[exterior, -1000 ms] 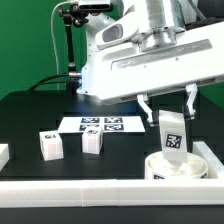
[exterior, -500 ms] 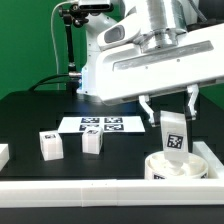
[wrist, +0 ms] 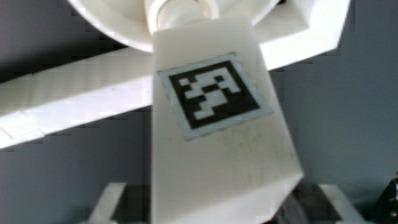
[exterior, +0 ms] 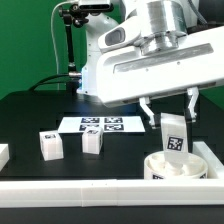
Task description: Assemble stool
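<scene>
My gripper [exterior: 170, 116] is shut on a white stool leg [exterior: 174, 136] with a black-and-white tag. The leg stands upright with its lower end at the round white seat [exterior: 180, 166], which sits in the front corner on the exterior view's right. In the wrist view the leg [wrist: 214, 120] fills the middle, running from between my fingers [wrist: 111, 205] toward the seat [wrist: 111, 22]. Where leg and seat meet is hidden. Two more tagged legs [exterior: 50, 145] [exterior: 92, 141] lie loose on the black table at the exterior view's left.
The marker board [exterior: 100, 125] lies flat behind the loose legs. A long white rail [exterior: 90, 190] borders the front edge and another [exterior: 211, 155] the right side beside the seat. A small white piece [exterior: 3, 153] shows at the far left edge.
The wrist has turned very slightly with the leg still in its grip; the leg stays over the seat. The loose legs have not moved.
</scene>
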Tool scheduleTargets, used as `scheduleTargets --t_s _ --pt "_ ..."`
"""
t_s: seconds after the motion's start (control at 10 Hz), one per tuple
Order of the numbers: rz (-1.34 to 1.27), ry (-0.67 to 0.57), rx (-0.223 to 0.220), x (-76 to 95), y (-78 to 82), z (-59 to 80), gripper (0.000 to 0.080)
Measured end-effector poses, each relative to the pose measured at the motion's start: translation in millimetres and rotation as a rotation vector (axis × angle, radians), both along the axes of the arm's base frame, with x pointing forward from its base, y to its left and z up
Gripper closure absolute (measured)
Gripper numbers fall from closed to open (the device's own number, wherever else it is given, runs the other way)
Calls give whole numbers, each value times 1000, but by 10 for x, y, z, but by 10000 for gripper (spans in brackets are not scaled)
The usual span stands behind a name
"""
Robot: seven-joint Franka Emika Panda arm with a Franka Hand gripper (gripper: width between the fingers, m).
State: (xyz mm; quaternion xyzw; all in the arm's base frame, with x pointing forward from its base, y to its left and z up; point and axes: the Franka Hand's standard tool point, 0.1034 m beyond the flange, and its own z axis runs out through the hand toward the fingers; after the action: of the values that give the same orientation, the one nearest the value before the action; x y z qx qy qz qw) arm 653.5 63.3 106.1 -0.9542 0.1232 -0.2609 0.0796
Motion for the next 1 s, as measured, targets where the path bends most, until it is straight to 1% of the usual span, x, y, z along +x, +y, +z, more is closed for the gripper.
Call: scheduleTargets --t_s 0.2,0.4,0.7,0.8,1.0 --pt "6 7 0 -31 36 -39 475" --pt "6 7 -5 -42 15 -85 475" --pt "-11 -70 -40 -3 -118 -91 475" --pt "-20 -111 -51 -8 -134 -90 475" --pt "-24 -126 -54 -12 -136 -95 475"
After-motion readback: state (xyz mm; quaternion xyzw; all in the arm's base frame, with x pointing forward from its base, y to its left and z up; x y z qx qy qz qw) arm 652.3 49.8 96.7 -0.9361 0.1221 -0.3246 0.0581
